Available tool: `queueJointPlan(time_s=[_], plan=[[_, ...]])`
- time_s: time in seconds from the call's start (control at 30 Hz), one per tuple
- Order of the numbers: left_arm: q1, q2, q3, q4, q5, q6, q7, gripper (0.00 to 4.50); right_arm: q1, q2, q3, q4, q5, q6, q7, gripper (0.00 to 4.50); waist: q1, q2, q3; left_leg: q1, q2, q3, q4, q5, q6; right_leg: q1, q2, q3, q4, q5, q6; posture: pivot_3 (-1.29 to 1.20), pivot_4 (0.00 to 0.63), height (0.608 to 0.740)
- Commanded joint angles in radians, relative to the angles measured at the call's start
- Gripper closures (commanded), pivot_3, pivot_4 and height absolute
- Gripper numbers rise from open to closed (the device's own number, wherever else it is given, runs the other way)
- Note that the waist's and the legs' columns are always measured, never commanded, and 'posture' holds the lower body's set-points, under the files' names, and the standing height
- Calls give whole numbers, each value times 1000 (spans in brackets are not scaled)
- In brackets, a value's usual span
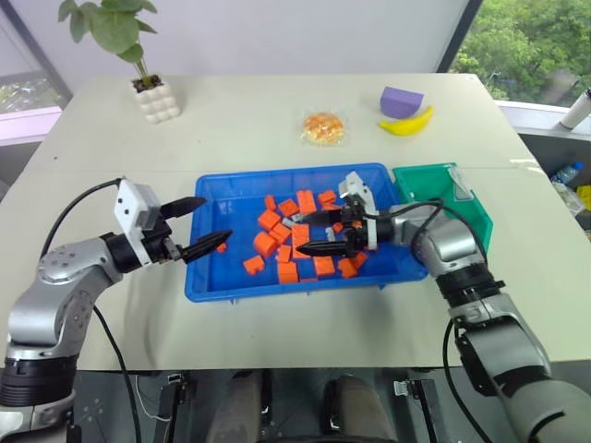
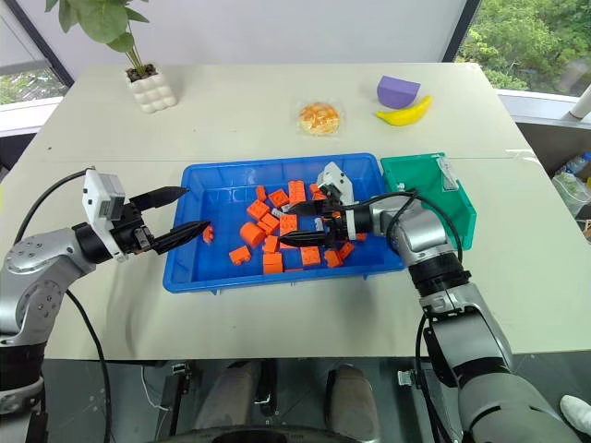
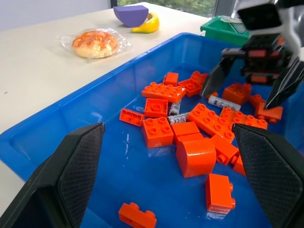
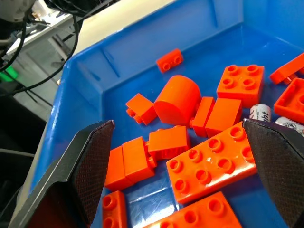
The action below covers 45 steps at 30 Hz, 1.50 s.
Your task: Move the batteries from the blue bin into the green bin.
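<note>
The blue bin (image 1: 214, 281) sits mid-table (image 1: 277, 332), and everything else is placed from it. Over its left rim, the left gripper (image 1: 199, 224) holds its jaws open and empty. Above its middle, the right gripper (image 1: 312, 233) spreads its jaws wide over orange bricks (image 1: 265, 245). Batteries (image 3: 223, 102) lie among those bricks. The green bin (image 1: 469, 217) touches its right end.

Pretty sure I'm parked in an office or lab test room: plain beige table (image 1: 277, 120) by big windows (image 1: 526, 41) with trees outside, a potted plant (image 1: 138, 55) well beyond my fingers, loose cables hanging under the table edge, and toy props laid out.
</note>
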Motion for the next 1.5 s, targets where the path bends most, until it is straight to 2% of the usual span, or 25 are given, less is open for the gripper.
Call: queueJointPlan(time_s=[0.03,0.37,0.53,0.67,0.7,0.73,0.77,0.83,1.1,1.2,1.37,1.5], plan=[[11,-6,29,-42,-15,-12,13,0,-56,22,5,56,-37,-39,12,47,0,0,0,0,0,0,0,0,0,0,0,0,0,0,0,0,150,739],[28,-37,29,-75,-14,-18,47,0,-127,42,49,232,-196,-158,1,47,-1,0,0,0,0,0,0,0,0,0,0,0,0,0,0,0,150,739],[35,-45,27,-77,-8,-28,53,0,-145,46,39,250,-211,-166,31,47,-1,0,0,0,0,0,0,0,0,0,0,0,0,0,0,0,150,739],[39,-52,26,-73,-1,-37,57,0,-143,44,35,243,-214,-167,51,1195,-1,0,0,0,0,0,0,0,0,0,0,0,0,0,0,0,150,739],[39,-53,25,-72,1,-39,58,0,-141,43,34,240,-214,-166,53,1787,-1,0,0,0,0,0,0,0,0,0,0,0,0,0,0,0,150,739],[39,-54,25,-71,3,-41,58,0,-141,44,32,236,-213,-164,53,2074,-1,0,0,0,0,0,0,0,0,0,0,0,0,0,0,0,150,739],[38,-54,25,-68,5,-44,58,0,-140,44,28,228,-211,-159,54,2703,-1,0,0,0,0,0,0,0,0,0,0,0,0,0,0,0,150,739],[36,-52,26,-60,7,-50,57,0,-139,47,21,213,-209,-151,54,3463,-1,0,0,0,0,0,0,0,0,0,0,0,0,0,0,0,150,739],[28,-51,22,-44,13,-62,64,0,-136,55,-5,147,-178,-99,53,3463,-1,0,0,0,0,0,0,0,0,0,0,0,0,0,0,0,150,739],[28,-49,21,-42,11,-58,64,0,-135,73,-24,35,-106,2,71,3463,-1,0,0,0,0,0,0,0,0,0,0,0,0,0,0,0,150,739],[22,-53,12,-38,12,-55,65,0,-139,146,-33,-102,-23,123,35,3463,-3,0,0,0,0,0,-1,0,0,-1,0,0,1,0,0,0,150,739],[15,-60,4,-42,8,-50,68,0,-127,225,9,-109,-38,108,-16,3463,-2,0,0,0,0,0,-1,0,0,-1,0,0,1,0,0,0,150,739]])
